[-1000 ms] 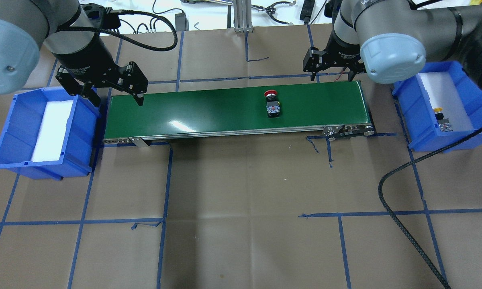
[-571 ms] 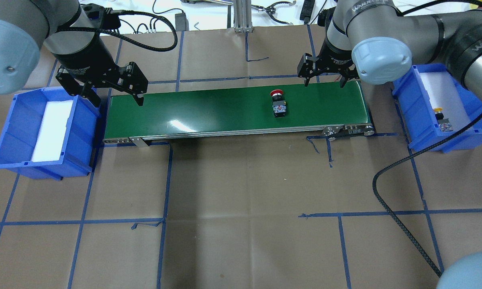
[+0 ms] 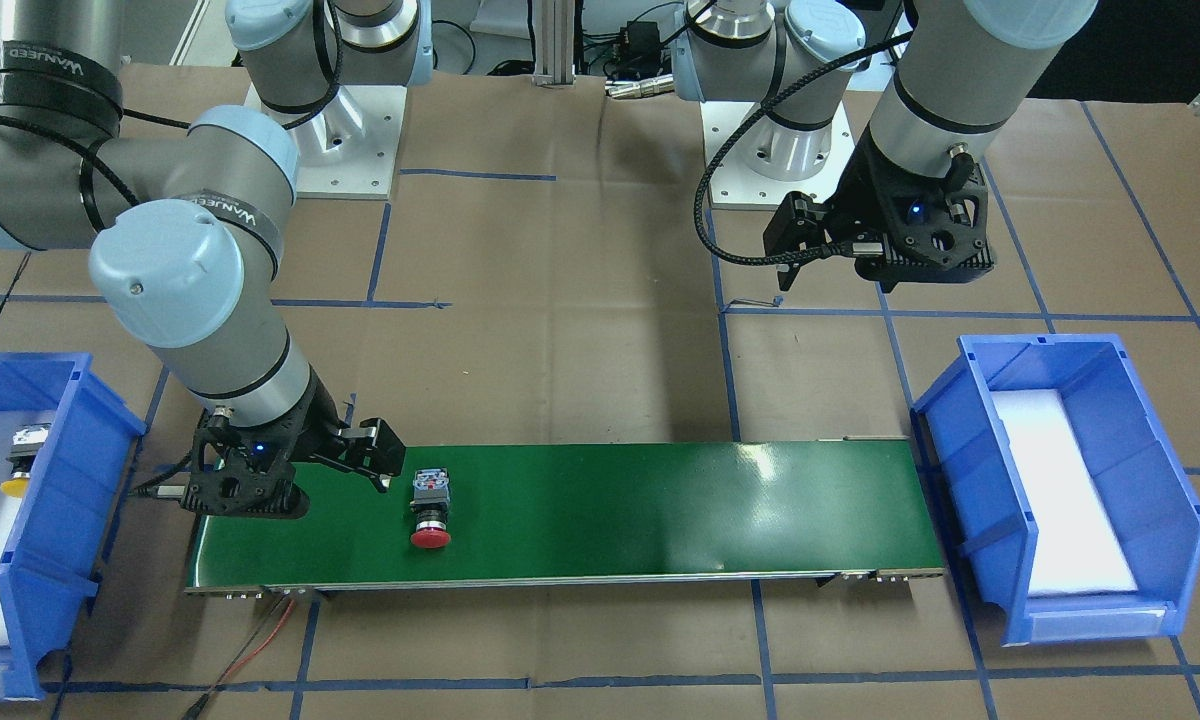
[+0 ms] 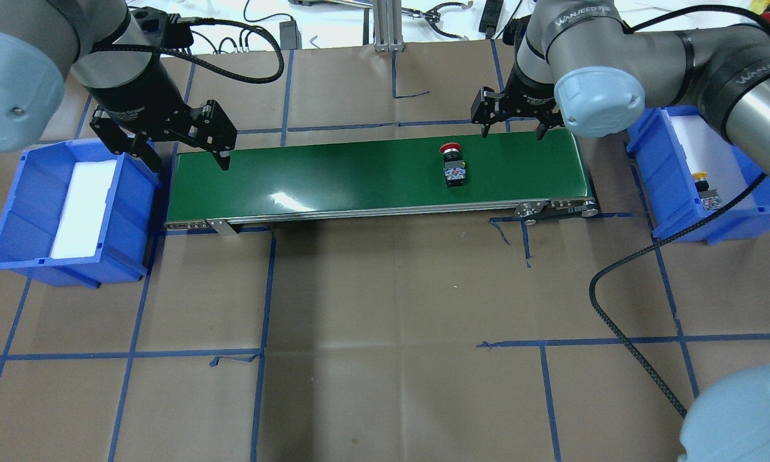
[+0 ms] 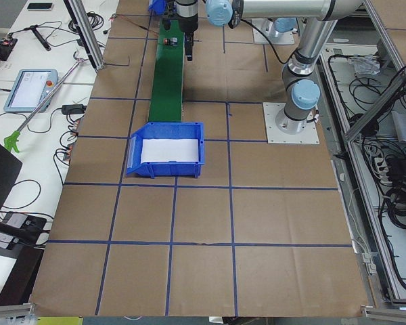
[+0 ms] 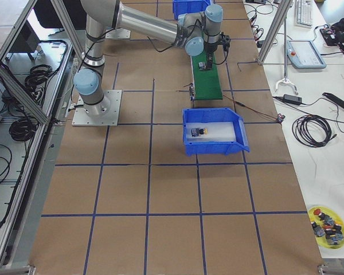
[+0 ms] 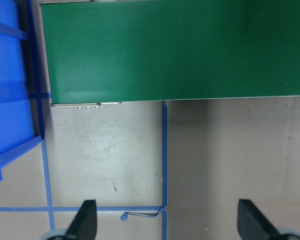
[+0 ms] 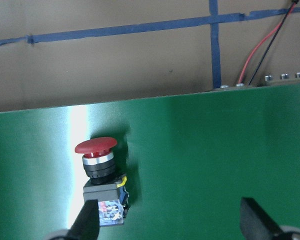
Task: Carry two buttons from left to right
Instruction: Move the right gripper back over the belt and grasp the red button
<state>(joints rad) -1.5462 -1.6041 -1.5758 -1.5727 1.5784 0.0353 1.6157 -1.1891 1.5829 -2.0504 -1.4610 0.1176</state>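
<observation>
Overhead view, right of centre: red button (image 4: 453, 168) on its side on the green conveyor belt (image 4: 359, 173), cap toward the top of the frame, blocky body toward the bottom. Front-facing view: same button low and left on the belt, cap toward the bottom edge.

Just above and to the right of it in the overhead view, at the belt's upper edge: right gripper (image 4: 513, 131), fingers spread wide, nothing between them. No contact with the button visible. Right wrist view: red cap and grey body in the lower left, body end close by the left-hand fingertip (image 8: 88, 221); bare belt across the rest of the gap.

Right edge of the overhead view: yellow button (image 4: 706, 190), on its side on the white liner of the blue bin (image 4: 648, 173), cap toward the top of the frame.

Upper left of the overhead view: left gripper (image 4: 186, 160), also spread and empty, above the belt's left end. Left wrist view: only brown paper and blue tape lines between the 2 fingertips, belt across the top.

Left edge of the overhead view: second blue bin (image 4: 13, 212), white liner inside, no button visible in it.
</observation>
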